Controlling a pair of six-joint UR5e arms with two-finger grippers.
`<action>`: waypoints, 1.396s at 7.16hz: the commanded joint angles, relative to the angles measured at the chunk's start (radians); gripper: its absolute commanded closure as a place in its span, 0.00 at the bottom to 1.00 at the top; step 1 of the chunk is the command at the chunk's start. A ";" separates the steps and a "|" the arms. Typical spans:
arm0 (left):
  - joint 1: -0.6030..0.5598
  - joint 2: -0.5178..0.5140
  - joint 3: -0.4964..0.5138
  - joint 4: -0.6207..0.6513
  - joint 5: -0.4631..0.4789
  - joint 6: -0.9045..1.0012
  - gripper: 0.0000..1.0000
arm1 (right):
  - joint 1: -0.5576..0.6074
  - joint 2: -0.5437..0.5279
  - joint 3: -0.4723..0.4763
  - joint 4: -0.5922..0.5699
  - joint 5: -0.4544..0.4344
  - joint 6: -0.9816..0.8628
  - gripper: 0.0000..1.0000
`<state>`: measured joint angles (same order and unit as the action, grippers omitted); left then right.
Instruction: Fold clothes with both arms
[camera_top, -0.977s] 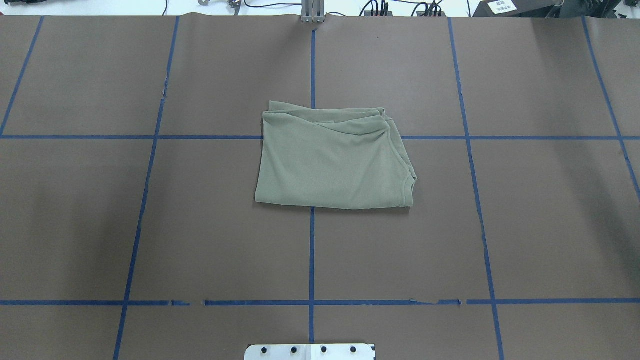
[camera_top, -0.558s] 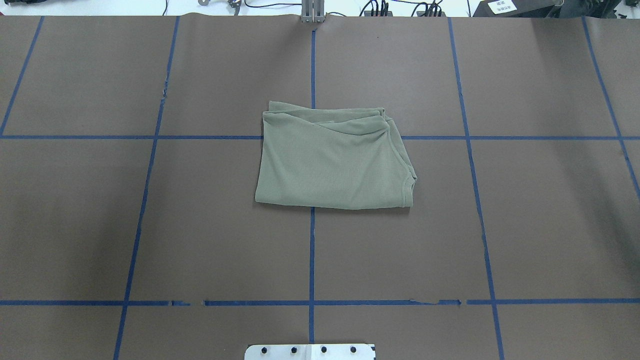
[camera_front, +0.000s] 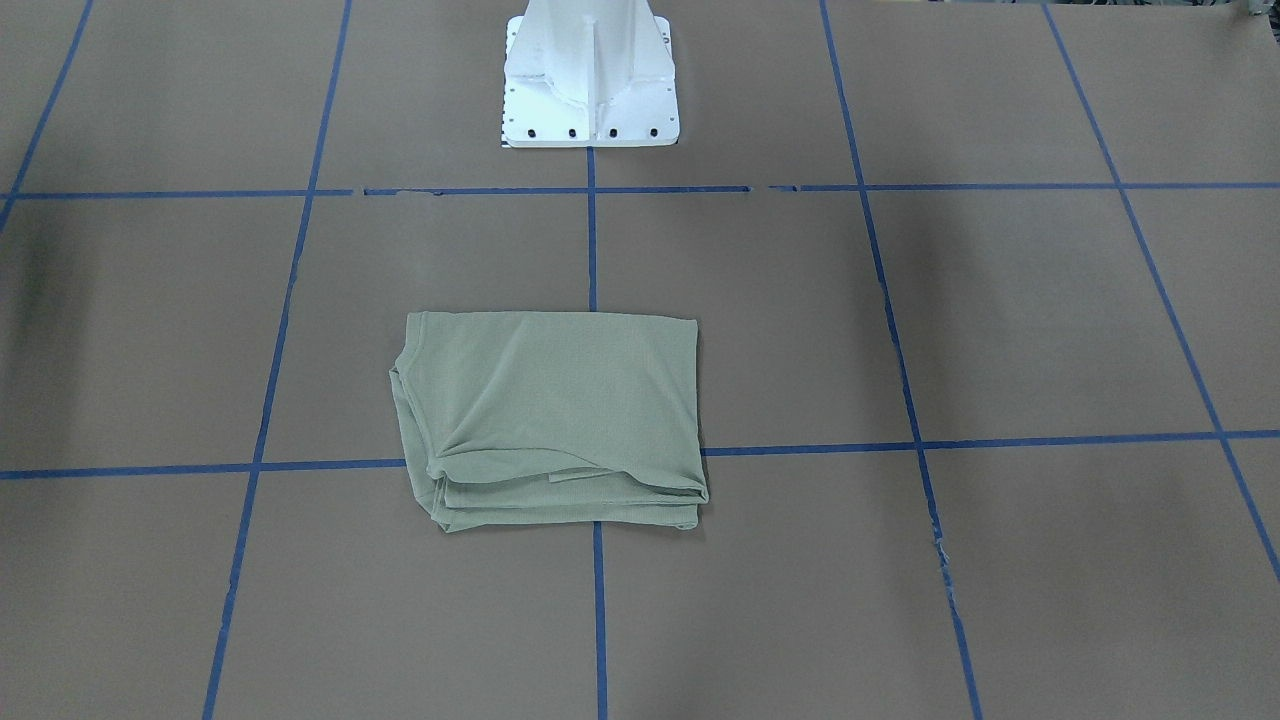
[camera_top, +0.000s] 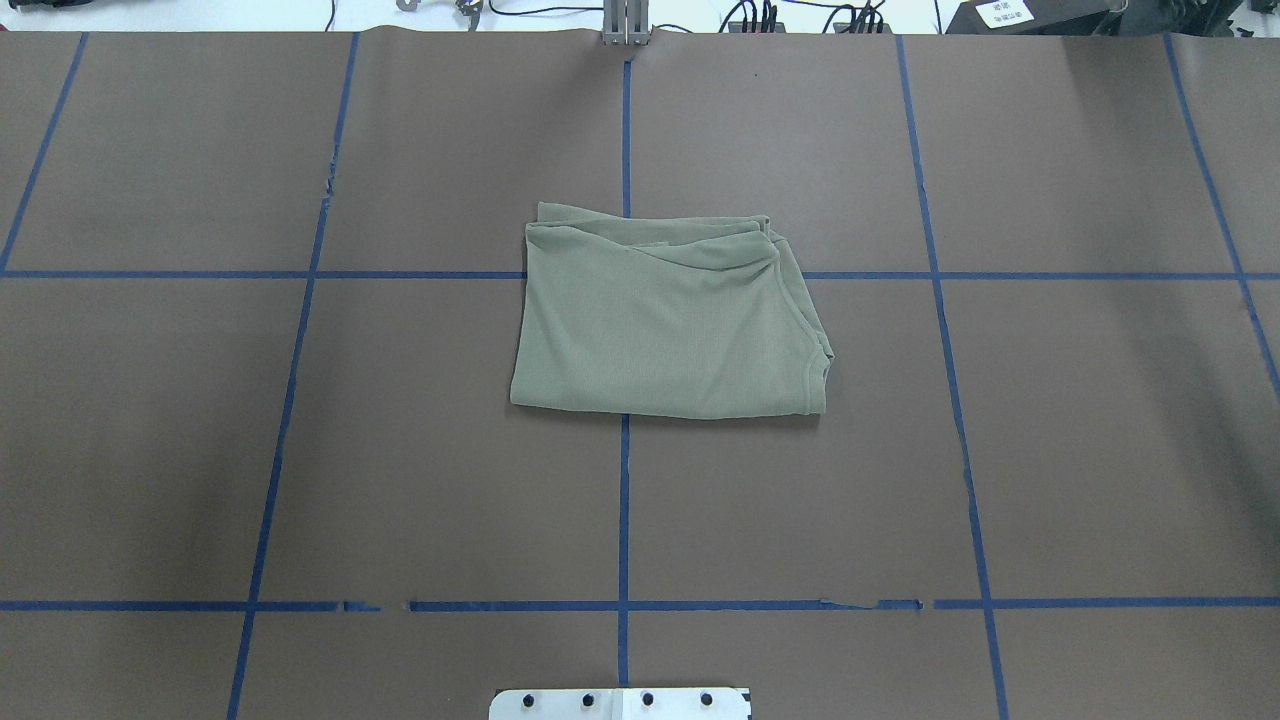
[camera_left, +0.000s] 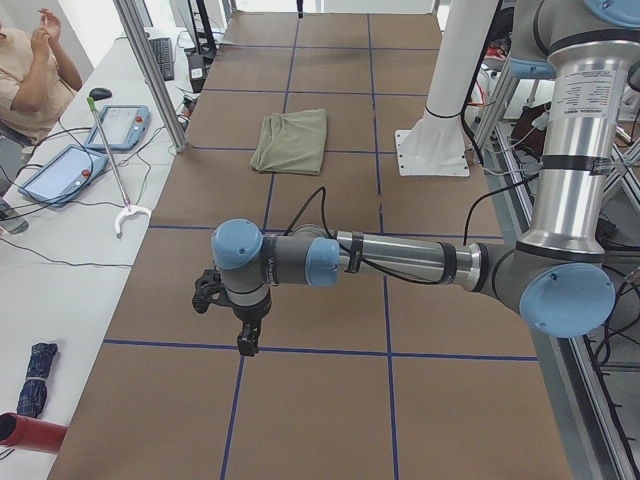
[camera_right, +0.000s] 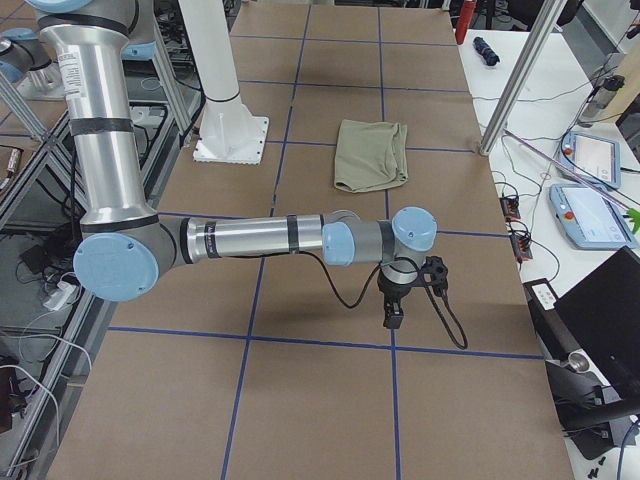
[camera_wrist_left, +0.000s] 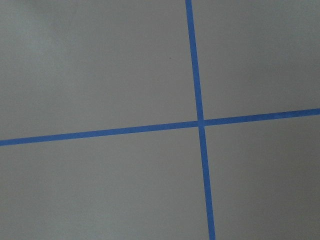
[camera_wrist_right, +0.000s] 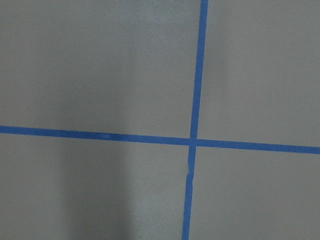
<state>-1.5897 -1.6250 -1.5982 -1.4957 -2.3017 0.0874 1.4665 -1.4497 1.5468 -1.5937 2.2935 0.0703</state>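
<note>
We find the folded sage-green knit shirt (camera_top: 665, 330) on the brown bench (camera_top: 1050, 450). The silver left arm (camera_left: 400, 262) and right arm (camera_right: 250, 240) hang well apart from it, and we cannot tell how their jaws stand.

The shirt (camera_top: 665, 330) is matt knit cloth; the table cover (camera_top: 300, 450) is matt paper.
</note>
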 joint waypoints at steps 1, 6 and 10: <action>0.008 0.014 -0.005 -0.003 -0.002 0.005 0.00 | 0.000 -0.003 0.001 0.001 0.003 0.000 0.00; 0.040 0.013 -0.043 0.008 0.028 -0.003 0.00 | 0.000 -0.003 -0.002 0.000 0.003 0.002 0.00; 0.043 0.008 -0.046 0.009 0.031 0.000 0.00 | -0.001 -0.003 -0.005 0.001 0.003 0.000 0.00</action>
<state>-1.5470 -1.6181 -1.6444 -1.4876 -2.2719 0.0869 1.4660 -1.4527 1.5426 -1.5929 2.2960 0.0718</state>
